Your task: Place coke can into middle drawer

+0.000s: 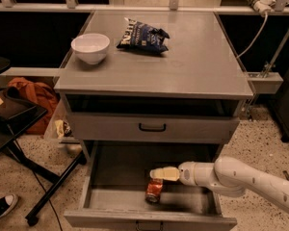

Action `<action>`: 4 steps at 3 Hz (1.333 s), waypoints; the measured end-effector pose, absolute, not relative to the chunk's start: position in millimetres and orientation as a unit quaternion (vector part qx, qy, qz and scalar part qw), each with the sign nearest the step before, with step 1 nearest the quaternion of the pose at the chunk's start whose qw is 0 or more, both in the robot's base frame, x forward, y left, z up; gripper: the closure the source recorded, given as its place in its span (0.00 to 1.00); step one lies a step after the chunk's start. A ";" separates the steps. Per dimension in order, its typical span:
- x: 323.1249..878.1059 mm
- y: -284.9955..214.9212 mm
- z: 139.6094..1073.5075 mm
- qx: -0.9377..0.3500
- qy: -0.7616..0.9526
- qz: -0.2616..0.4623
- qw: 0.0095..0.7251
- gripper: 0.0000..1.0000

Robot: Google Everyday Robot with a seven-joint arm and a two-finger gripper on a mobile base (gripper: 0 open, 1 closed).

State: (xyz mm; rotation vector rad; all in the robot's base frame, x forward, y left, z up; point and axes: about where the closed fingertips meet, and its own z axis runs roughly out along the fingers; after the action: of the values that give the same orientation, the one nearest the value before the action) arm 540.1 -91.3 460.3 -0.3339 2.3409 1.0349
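Two drawers show on the front of the grey cabinet (77,105). The upper drawer (192,128) is closed, with a black handle (152,127) at its centre. Below it the middle drawer (116,196) is pulled well out, and its plain grey floor is in view.

The coke can (154,190) is inside the middle drawer, standing roughly upright on the floor a little right of centre and nearer the front wall than the back. It is red-orange with a silvery lower end.

The white arm (245,179) reaches in from the right edge, over the drawer's right side. Its cream-coloured gripper (156,173) points left and lies level, directly over the top of the can. The can's upper end sits right at the gripper's underside, but it cannot be told whether the two touch. The gripper is open, and it does not have hold of the can.

On the tabletop (197,66) a white bowl (90,47) stands near the left edge. A dark blue chip bag (143,34) lies to its right, towards the back, apart from the bowl.

Left of the cabinet, an orange cloth (31,97) lies on the speckled floor (260,138) behind a black stand (9,114). A dark shoe (2,207) shows in the lower left corner.
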 end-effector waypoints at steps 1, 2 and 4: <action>540.0 -91.2 460.3 -0.124 0.872 0.385 0.276 0.00; 538.7 -88.7 459.5 -0.128 0.870 0.394 0.269 0.00; 479.7 -157.8 544.5 -0.167 0.876 0.377 0.250 0.00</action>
State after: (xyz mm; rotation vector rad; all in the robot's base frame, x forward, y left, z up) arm 479.7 -157.8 544.5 -0.4543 2.3852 1.0273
